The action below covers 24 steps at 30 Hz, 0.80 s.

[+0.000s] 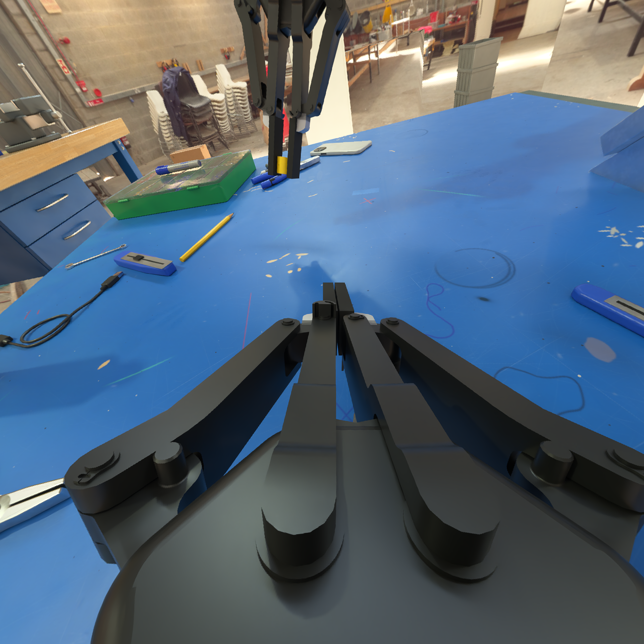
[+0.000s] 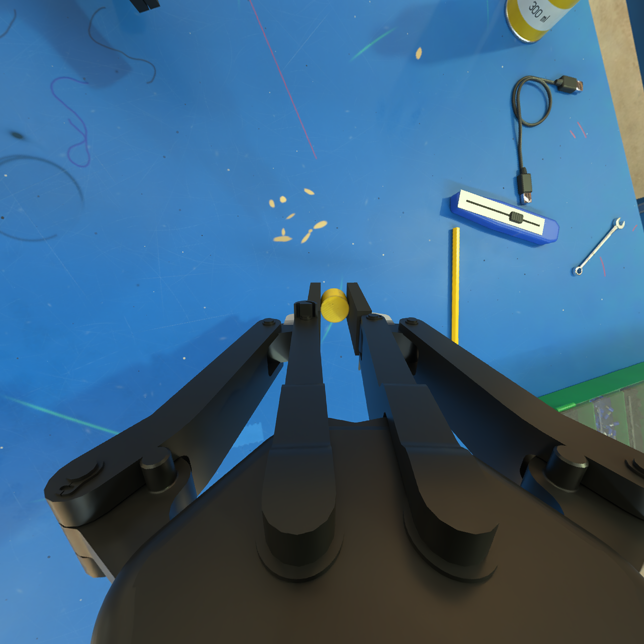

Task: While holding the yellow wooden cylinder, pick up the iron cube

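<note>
Above the blue table, the right gripper clamps the yellow wooden cylinder. The left gripper hangs fully closed, holding nothing.

On the blue table: two grippers, one at lower centre of the left wrist view, the other at upper centre. One yellow cylinder, one pencil, one green box, one phone, one cable, one wrench. Two blue sliders. One marker, on the box; what looks like a blue-handled tool behind the far gripper. One can, upper right of the right wrist view.
</note>
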Available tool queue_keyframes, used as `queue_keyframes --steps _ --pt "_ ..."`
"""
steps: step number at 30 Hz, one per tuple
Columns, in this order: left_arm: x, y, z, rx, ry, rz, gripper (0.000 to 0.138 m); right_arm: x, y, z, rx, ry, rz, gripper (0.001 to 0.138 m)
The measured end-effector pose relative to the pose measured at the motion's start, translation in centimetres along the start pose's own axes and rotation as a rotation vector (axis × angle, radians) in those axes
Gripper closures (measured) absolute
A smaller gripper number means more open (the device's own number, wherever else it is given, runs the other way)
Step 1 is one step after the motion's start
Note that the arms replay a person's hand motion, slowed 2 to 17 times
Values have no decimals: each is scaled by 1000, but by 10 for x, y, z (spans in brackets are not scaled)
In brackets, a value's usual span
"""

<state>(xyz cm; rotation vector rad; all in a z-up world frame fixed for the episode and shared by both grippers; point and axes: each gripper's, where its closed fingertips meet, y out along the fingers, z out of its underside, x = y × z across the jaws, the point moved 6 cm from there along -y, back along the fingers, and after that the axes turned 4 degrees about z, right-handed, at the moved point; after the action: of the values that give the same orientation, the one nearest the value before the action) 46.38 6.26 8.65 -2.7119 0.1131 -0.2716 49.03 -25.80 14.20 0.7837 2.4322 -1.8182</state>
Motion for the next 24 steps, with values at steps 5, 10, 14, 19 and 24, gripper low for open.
queue_keyframes --steps 5,10,14,19,24 --pt "0 0 0 0 -1 0 137 0 0 0 -5 1 -2 119" --pt "0 0 0 0 -2 -1 137 0 0 -1 -8 1 -3 119" --pt "0 0 1 1 -2 0 137 0 0 -1 -11 1 -4 119" --pt "0 0 1 2 -1 -1 137 1 0 -2 -17 1 -12 119" --pt "0 0 1 1 -1 -1 137 3 1 -4 -27 -1 -20 119"
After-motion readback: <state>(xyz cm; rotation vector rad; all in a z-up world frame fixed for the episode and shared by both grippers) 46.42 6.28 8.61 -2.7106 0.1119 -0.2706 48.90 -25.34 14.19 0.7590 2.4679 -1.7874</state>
